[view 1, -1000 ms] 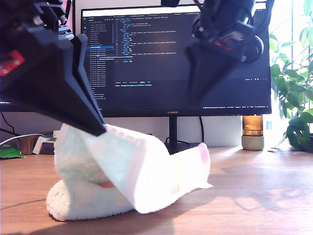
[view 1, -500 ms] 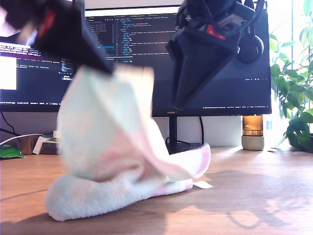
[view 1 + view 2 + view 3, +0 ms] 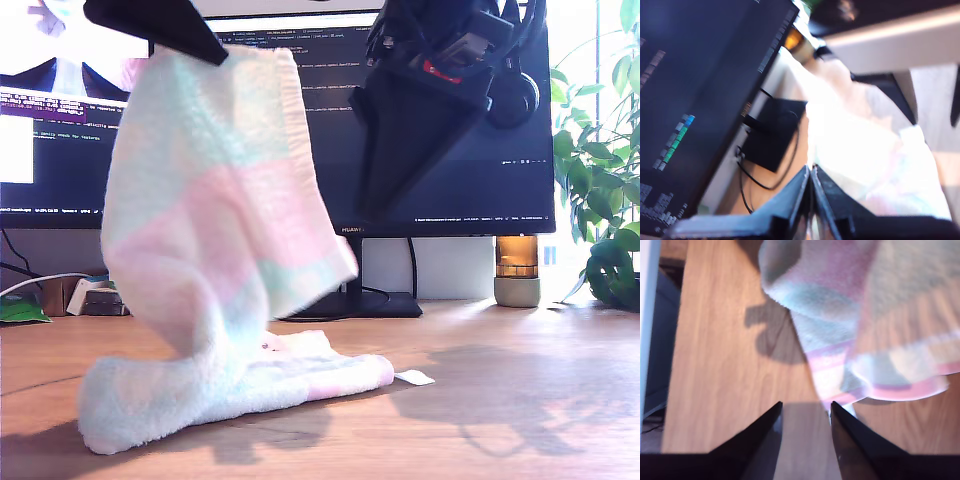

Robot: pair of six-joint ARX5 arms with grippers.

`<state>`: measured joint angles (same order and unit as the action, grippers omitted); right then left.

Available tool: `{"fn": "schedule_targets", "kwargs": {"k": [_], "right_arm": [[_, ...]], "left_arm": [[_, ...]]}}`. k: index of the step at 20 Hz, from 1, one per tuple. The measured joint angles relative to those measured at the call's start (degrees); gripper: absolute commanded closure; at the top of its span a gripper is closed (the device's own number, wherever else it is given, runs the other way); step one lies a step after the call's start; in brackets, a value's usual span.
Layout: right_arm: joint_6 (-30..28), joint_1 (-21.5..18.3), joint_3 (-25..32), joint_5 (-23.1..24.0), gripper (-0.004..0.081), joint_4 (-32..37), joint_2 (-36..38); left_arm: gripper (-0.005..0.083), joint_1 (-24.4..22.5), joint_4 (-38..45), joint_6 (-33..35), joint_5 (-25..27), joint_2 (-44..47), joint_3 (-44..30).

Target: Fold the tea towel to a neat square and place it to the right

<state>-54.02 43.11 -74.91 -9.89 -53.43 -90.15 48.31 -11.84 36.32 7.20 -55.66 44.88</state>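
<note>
1. Exterior view: the tea towel [image 3: 215, 250] hangs long-axis up and down from my first gripper [image 3: 205, 52] at the top of the exterior view's left. Its lower end trails flat on the desk [image 3: 520, 420] toward the exterior view's right. My second gripper [image 3: 372, 210] hovers above and to the right of the cloth, apart from it, in front of the monitor [image 3: 450, 130]. The first arm is mostly cut off by the frame.
2. First wrist view: the fingers [image 3: 832, 195] are pinched together on the towel's top edge. The cloth is blown out white, so the details are hard to read.
3. Second wrist view: the fingers [image 3: 850, 432] are spread apart with nothing between them, with the towel's pink-banded edge just beyond the tips on the desk.
</note>
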Motion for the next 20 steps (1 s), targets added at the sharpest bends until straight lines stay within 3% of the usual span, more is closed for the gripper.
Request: {"fn": "schedule_targets", "kwargs": {"k": [5, 15, 20], "right_arm": [[1.53, 0.00, 0.00, -0.04, 0.0464, 7.78, 0.00], [1.51, -3.28, 0.00, -3.45, 0.0464, 9.51, 0.00], [1.49, -3.21, 0.00, -7.61, 0.0464, 13.49, 0.00]], "left_arm": [[0.0797, -0.09, 0.00, 0.09, -0.02, 0.02, 0.00], [0.0797, -0.09, 0.07, 1.42, -0.70, 7.37, 0.37], [0.0797, -0.09, -4.09, 1.44, -2.62, 11.10, 0.68]]}}
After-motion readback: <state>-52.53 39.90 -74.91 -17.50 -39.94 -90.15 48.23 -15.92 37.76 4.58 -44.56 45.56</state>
